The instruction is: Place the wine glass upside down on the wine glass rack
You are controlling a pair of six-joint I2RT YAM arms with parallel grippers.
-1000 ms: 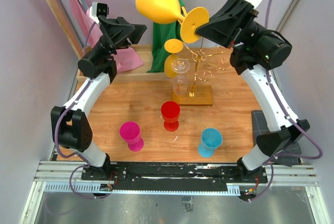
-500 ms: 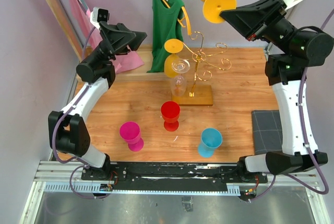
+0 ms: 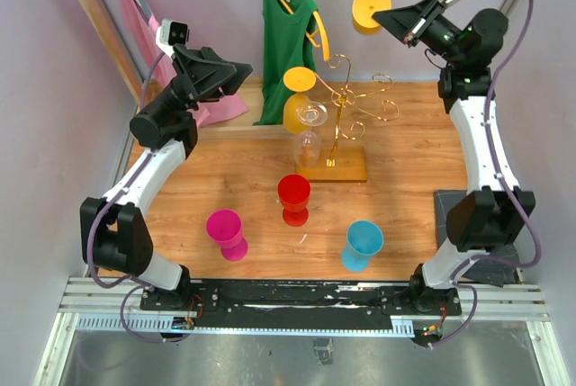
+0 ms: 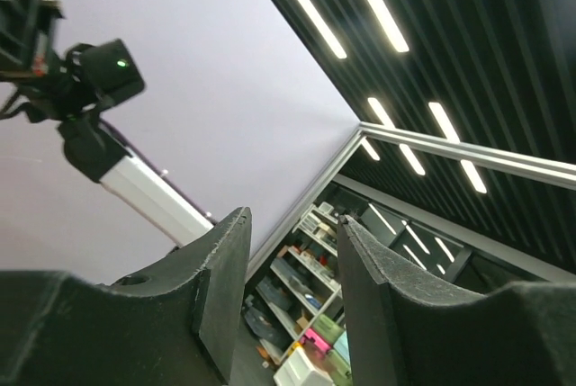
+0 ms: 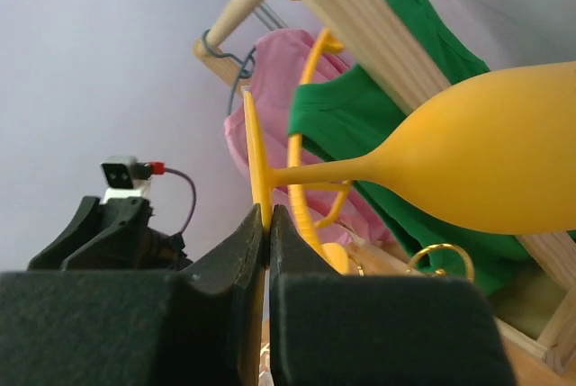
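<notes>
Pinching the wine glass by its foot, right tool hangs near green shirt; left tool spread.

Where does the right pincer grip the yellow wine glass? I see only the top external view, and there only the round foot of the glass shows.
Observer: In the right wrist view, the right pincer is shut on the thin rim of the foot of the yellow wine glass.
Operator: And where is the bowl?
Observer: It is behind the foot in your frame. The right wrist view shows it at the far end of the stem, with the green shirt behind it.
Operator: Does the left pincer hold anything?
Observer: No. The left wrist view shows the left pincer open, with nothing in its gap.
</notes>
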